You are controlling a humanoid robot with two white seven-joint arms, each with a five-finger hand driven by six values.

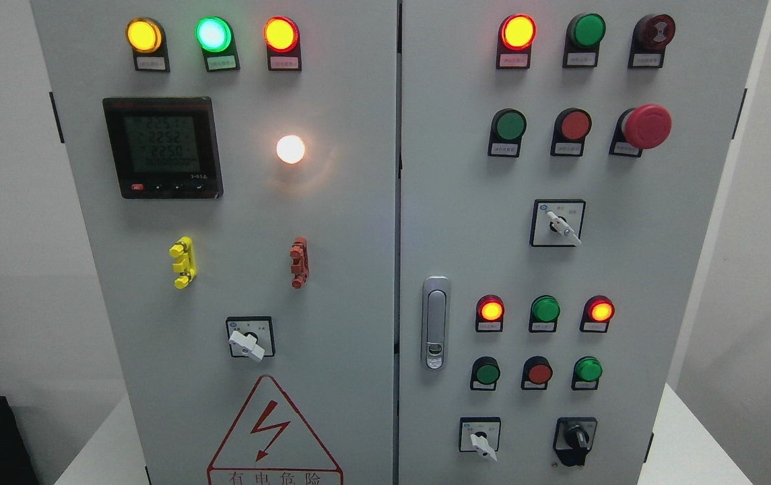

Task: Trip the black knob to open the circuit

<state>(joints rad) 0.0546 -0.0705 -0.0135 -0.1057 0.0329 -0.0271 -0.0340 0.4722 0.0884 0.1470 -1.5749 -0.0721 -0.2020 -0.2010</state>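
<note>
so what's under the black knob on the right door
Under the black knob only bare grey door panel shows before the picture's bottom edge. A small dark spot sits just left of its lower end. Neither robot hand is in view.

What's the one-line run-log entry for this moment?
stage: pre-contact | black knob: lower right of right door, untouched | hands: none in view | white lamp: lit
</note>
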